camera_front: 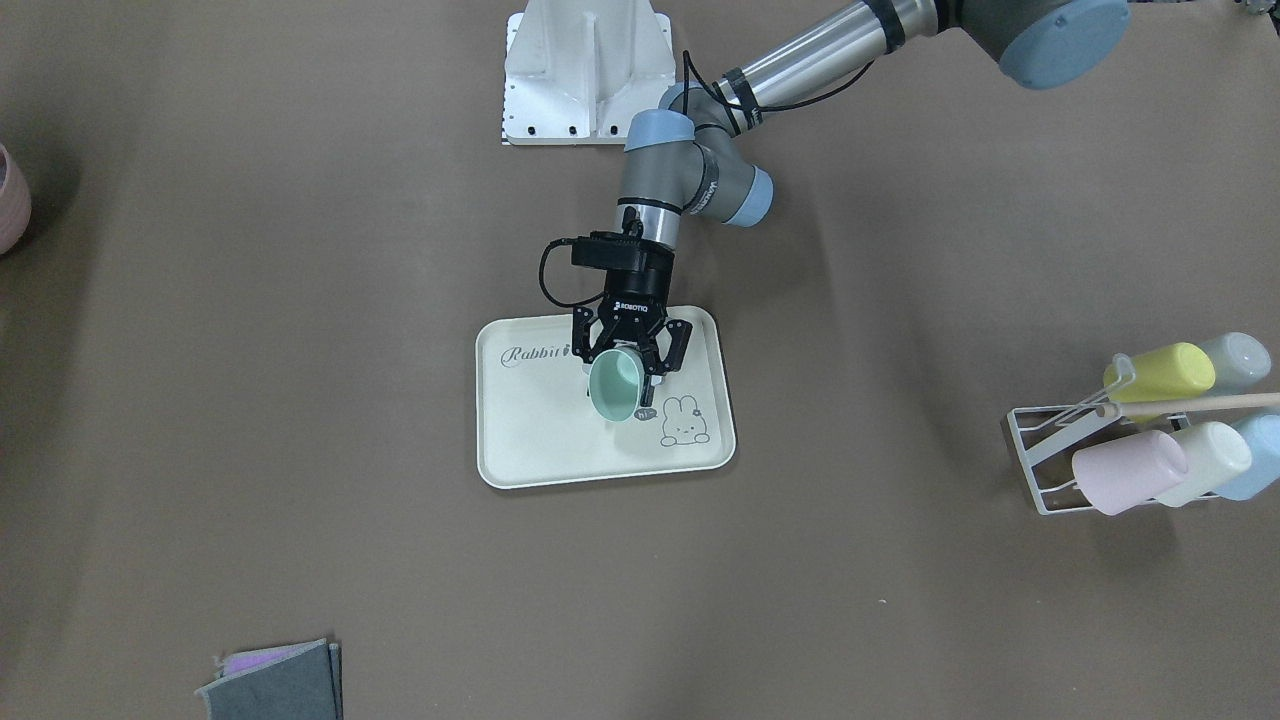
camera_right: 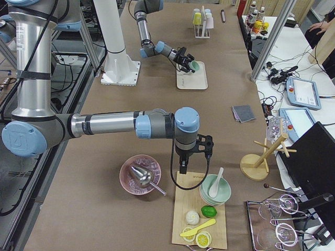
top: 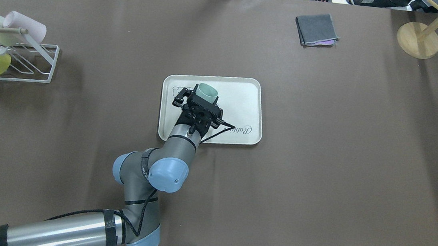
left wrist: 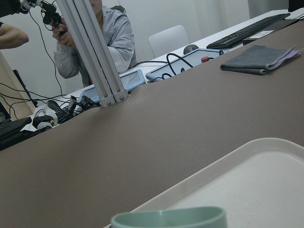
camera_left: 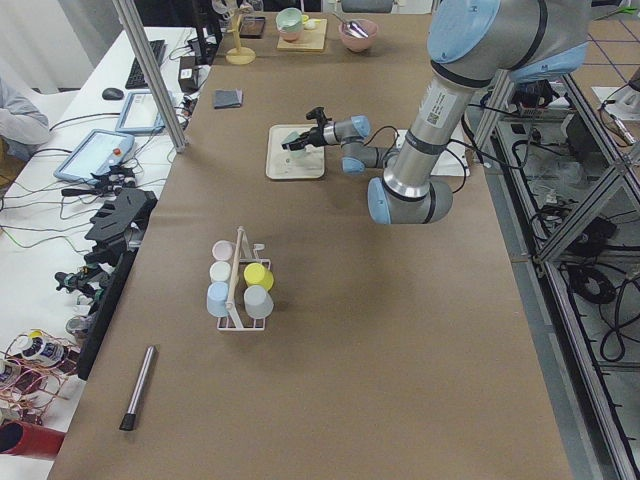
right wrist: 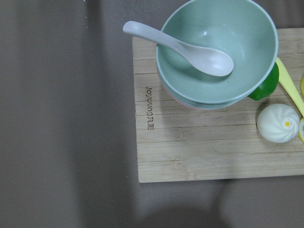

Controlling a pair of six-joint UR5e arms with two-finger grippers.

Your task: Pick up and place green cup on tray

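Currently I log: brown tabletop [camera_front: 900,550], cream tray [camera_front: 540,450] — left fingers [camera_front: 583,340] pinching tilted green cup [camera_front: 615,390] above it; right fingers [camera_right: 181,166], cannot tell.

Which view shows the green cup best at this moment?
Exterior front-facing: the green cup tilts its mint mouth to the camera, held in the left gripper over the tray. Overhead, the gripper hides part of it; the left wrist camera catches only the rim; both side views show it tiny; the right wrist, nothing.
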